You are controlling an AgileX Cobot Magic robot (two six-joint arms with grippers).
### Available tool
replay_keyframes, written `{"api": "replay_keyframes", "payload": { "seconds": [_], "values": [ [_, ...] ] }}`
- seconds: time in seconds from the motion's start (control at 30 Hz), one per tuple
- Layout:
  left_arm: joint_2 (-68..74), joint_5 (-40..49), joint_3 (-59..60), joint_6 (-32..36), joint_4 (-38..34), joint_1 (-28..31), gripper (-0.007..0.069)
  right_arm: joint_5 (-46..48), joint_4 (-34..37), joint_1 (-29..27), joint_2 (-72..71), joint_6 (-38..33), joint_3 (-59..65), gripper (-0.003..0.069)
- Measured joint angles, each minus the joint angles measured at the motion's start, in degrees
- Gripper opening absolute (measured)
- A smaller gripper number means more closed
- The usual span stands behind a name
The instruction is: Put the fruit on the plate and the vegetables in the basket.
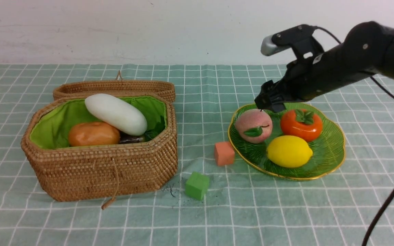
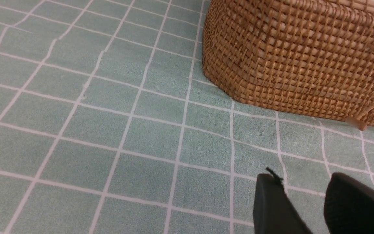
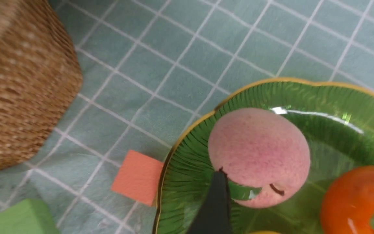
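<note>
The green glass plate point(image 1: 330, 150) sits on the right and carries the fruit: a pink peach point(image 1: 253, 125), an orange persimmon point(image 1: 301, 125) and a yellow lemon point(image 1: 289, 151). My right gripper point(image 1: 268, 102) hovers well above the fruit on the plate, open and empty. In the right wrist view its fingers straddle the peach point(image 3: 258, 149) and the persimmon point(image 3: 352, 198) from above. The wicker basket point(image 1: 104, 171) on the left holds the vegetables: a white radish point(image 1: 116, 114), a brown-orange potato point(image 1: 93, 134) and a dark eggplant point(image 1: 132, 138), mostly hidden. My left gripper point(image 2: 304, 178) stays low over the cloth near the basket point(image 2: 300, 58), open and empty.
An orange foam cube point(image 1: 224, 153) lies against the plate's left rim, and a green foam cube point(image 1: 197, 185) sits on the cloth in front of the basket's right corner. The basket's lid point(image 1: 115, 88) lies open behind it. A black cable point(image 1: 388, 201) hangs at the right.
</note>
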Motion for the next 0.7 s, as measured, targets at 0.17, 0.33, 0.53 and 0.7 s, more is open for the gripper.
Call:
{"api": "replay_keyframes", "payload": {
  "seconds": [0.17,0.33,0.53,0.7],
  "values": [
    [0.0,0.0,0.0,0.0,0.0,0.0,0.0239,7.3,-1.1,-2.6,-6.0,5.3,0.0,0.0461],
    [0.0,0.0,0.0,0.0,0.0,0.0,0.0239,15.2,-2.0,-5.1,-9.7,10.6,0.0,0.0258],
    [0.0,0.0,0.0,0.0,0.0,0.0,0.0239,25.0,-2.3,-6.6,-15.7,12.1,4.6,-0.0005],
    [0.0,0.0,0.0,0.0,0.0,0.0,0.0239,28.7,-1.6,-6.6,-25.0,16.1,17.0,-0.0017]
  ]
}}
